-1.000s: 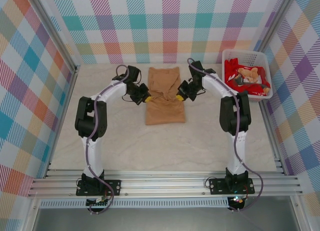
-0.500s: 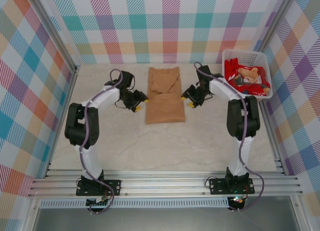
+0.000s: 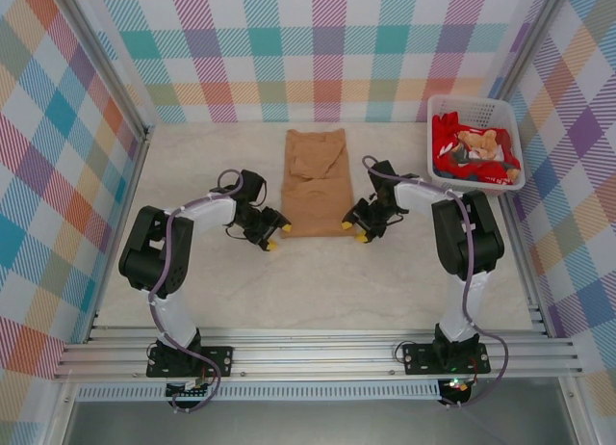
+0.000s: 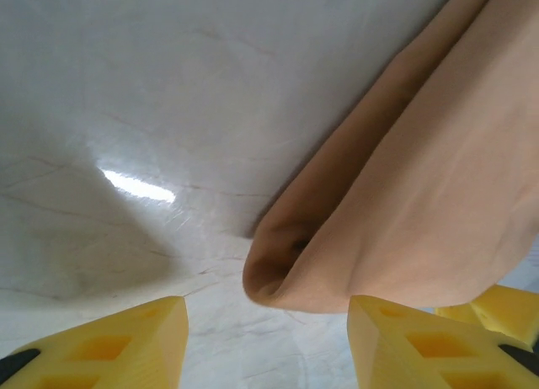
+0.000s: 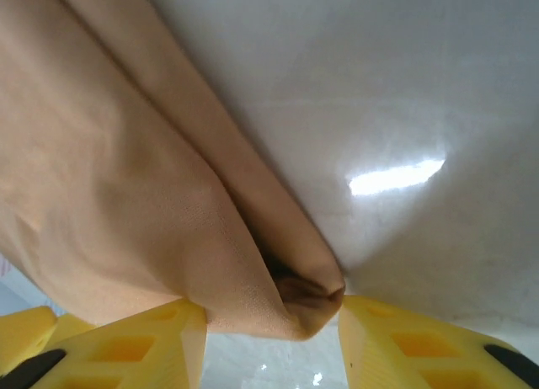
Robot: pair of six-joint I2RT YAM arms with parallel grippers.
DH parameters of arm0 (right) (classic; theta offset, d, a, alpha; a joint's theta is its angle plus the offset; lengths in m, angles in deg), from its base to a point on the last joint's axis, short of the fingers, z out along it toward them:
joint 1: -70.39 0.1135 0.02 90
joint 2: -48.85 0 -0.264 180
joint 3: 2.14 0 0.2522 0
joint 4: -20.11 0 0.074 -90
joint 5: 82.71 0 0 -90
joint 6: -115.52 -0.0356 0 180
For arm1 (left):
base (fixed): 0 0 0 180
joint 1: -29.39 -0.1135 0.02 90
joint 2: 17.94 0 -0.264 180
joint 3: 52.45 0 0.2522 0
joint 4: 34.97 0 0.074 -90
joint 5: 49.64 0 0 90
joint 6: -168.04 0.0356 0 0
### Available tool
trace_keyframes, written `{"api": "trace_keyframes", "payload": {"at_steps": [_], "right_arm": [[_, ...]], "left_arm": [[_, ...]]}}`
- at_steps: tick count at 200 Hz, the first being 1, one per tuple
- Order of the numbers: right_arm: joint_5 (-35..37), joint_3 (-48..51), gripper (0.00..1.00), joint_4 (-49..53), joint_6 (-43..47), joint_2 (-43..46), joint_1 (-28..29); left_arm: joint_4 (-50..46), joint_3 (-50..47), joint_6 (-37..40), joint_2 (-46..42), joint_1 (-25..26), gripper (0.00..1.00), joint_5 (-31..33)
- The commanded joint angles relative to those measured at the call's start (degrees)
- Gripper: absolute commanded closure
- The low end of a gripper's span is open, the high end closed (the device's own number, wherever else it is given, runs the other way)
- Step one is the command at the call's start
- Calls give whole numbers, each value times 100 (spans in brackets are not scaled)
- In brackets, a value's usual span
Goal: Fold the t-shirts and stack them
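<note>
The left arm (image 3: 159,248) and right arm (image 3: 467,235) fold low and reach inward. The left gripper (image 3: 277,234) points toward 4 o'clock and the right gripper (image 3: 355,232) toward 7 o'clock, both with yellow fingers (image 4: 126,343) parted.

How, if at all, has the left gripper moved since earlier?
Yes: the left gripper came toward the arm bases, from mid-shirt to the near left corner of the tan t-shirt.

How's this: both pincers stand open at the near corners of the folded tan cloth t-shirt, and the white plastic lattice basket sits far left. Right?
Not quite. The top external view shows the white plastic lattice basket far right, not left. The rest holds: left pincer and right pincer stand open at the folded tan cloth t-shirt's near corners.
</note>
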State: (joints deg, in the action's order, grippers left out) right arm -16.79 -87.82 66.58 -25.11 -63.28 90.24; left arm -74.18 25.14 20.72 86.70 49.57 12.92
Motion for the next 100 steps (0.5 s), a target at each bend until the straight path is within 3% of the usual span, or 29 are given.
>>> {"api": "trace_keyframes", "payload": {"at_steps": [1, 34, 55, 75, 100], "right_arm": [[111, -278, 57, 8, 37, -180, -30], [172, -418, 71, 255, 143, -302, -46], [96, -185, 89, 33, -34, -253, -43], [88, 60, 100, -152, -212, -133, -41], [1, 260, 100, -217, -332, -7, -31]], "left_arm": [[173, 37, -135, 100, 36, 47, -77], [237, 119, -149, 176, 66, 50, -49], [357, 174, -218, 273, 99, 51, -47], [457, 208, -275, 370, 135, 52, -22], [471, 276, -285, 487, 170, 56, 24]]}}
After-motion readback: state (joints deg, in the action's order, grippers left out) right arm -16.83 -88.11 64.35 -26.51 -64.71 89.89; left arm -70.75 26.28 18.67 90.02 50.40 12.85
